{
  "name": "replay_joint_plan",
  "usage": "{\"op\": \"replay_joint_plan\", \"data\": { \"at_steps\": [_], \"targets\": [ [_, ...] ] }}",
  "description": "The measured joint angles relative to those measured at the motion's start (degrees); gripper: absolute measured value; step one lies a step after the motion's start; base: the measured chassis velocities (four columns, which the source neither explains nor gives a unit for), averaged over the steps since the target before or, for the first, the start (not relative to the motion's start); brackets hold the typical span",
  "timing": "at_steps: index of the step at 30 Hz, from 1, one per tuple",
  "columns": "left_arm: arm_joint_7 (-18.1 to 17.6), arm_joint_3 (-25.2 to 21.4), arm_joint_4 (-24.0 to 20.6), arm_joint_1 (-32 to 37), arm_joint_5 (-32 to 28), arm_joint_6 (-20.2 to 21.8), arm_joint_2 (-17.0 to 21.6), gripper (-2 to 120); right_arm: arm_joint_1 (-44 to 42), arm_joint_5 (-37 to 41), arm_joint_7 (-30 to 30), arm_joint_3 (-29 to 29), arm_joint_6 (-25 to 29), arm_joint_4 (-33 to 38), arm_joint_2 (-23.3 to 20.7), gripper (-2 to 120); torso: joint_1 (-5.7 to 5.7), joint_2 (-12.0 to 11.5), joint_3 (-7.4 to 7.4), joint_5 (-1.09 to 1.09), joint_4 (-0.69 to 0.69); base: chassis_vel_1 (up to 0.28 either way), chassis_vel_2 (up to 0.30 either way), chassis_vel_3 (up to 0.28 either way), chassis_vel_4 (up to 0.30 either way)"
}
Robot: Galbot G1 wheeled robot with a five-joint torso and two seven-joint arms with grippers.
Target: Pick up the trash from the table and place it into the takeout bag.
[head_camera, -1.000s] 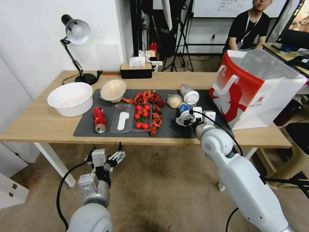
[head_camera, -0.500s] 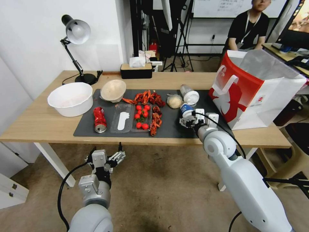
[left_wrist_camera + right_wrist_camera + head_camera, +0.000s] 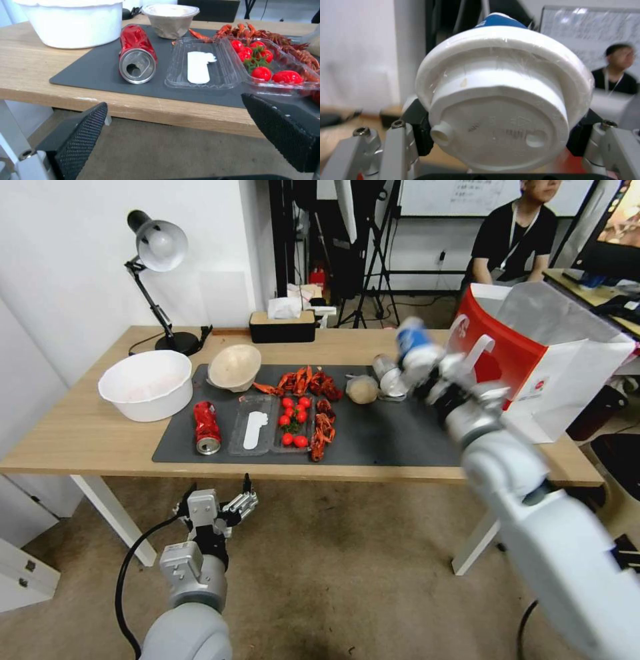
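Left gripper [image 3: 230, 507] is held in front of the near edge of the long light-wood table [image 3: 80, 437], over the floor, its black mesh-faced fingers [image 3: 80, 130] spread wide with nothing between them. Arm idle.

Ahead of the left gripper, on the large dark grey rectangular mat [image 3: 373, 440]: crushed red drink can [image 3: 136, 56], lying on its side, open end facing the fingers. Judged light, thin-walled, already dented; best taken across the barrel, not the rim. Beyond the can, beige paper bowl [image 3: 233, 367], tilted. Soft wall; a pinch on the rim should do. The big white round tub [image 3: 145, 383] sits off the mat, beside the can.

Between the two grippers on the mat: open clear plastic clamshell tray [image 3: 200, 67] with red cherry tomatoes [image 3: 293, 420], and red crayfish shells [image 3: 310, 383].

Just beside the right gripper, towards the robot's left and lower: beige crumpled paper ball [image 3: 362, 389], and the clear white-lidded cup [image 3: 389, 373] lying on its side. Ball compressible, easy anywhere. Cup judged slick and thin; grip mid-body.

Right gripper [image 3: 427, 367] is raised above the table, clamped on the blue white-lidded cup [image 3: 413, 343]. In the right wrist view the pads press either side of the body just behind the lid [image 3: 500, 110]. Cup is tilted. Judged light, crushable; a loose lid could leak.

Just beyond the right gripper, to its right: big stiff white paper takeout bag with red front panel [image 3: 527, 360], mouth open. Cup not yet over the opening.
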Motion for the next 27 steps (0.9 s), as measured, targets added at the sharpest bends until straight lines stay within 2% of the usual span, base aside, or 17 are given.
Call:
{"op": "replay_joint_plan", "data": {
  "at_steps": [2,4,7,11,18,20,22,24,26,27],
  "targets": [
    [-0.01,-0.04,-0.14,0.13,0.11,-0.01,-0.12,100,3.20,4.72,3.95,1.65,-1.79,0.47,-3.32,68,0.00,0.00,0.00,0.01,0.00,0.000,0.000,0.000,0.000],
    [-0.01,-0.06,-0.19,0.15,0.13,-0.02,-0.13,100,4.12,6.08,5.29,2.11,-2.42,0.41,-4.24,68,0.00,0.00,0.00,0.00,0.00,0.000,0.000,0.000,0.000],
    [-0.03,-0.10,-0.33,0.23,0.15,-0.03,-0.14,100,7.87,10.37,9.55,3.86,-3.82,-3.24,-7.55,68,0.00,-0.01,0.00,0.03,0.00,0.000,0.000,0.000,0.000],
    [-0.03,-0.11,-0.49,0.27,0.15,-0.05,-0.16,100,10.09,12.01,11.27,4.62,-3.97,-8.23,-8.89,68,0.01,-0.01,0.00,0.03,-0.01,0.000,0.000,0.000,0.000],
    [-0.04,-0.16,-0.76,0.61,0.15,-0.20,-0.09,100,10.27,11.91,13.33,4.46,-3.83,-12.50,-8.85,68,0.01,-0.01,0.00,0.01,0.00,0.000,0.000,0.000,0.000],
    [-0.04,-0.18,-0.83,0.70,0.15,-0.21,-0.06,100,10.15,11.88,13.41,4.38,-3.83,-13.03,-8.69,71,0.01,-0.01,0.01,0.02,0.00,0.000,0.000,0.000,0.000],
    [-0.04,-0.21,-0.97,0.87,0.15,-0.25,0.00,100,10.03,11.70,13.69,4.26,-3.85,-13.97,-8.28,83,0.01,-0.01,0.00,0.01,0.00,0.000,0.000,0.000,0.000],
    [-0.05,-0.22,-0.97,0.89,0.15,-0.25,0.01,100,10.00,11.67,13.71,4.25,-3.87,-14.08,-8.24,84,0.01,-0.01,0.01,0.01,0.00,0.000,0.000,0.000,0.000],
    [-0.32,-0.16,-0.85,0.77,0.16,-0.26,0.49,100,9.71,11.44,13.72,4.14,-4.06,-14.51,-8.21,96,0.01,-0.01,0.00,0.00,0.00,0.000,0.000,0.000,0.000],
    [-0.32,-0.16,-0.85,0.77,0.16,-0.26,0.49,100,9.71,11.44,13.72,4.14,-4.06,-14.51,-8.21,96,0.01,-0.01,0.00,0.00,0.00,0.000,0.000,0.000,0.000]
  ]
}}
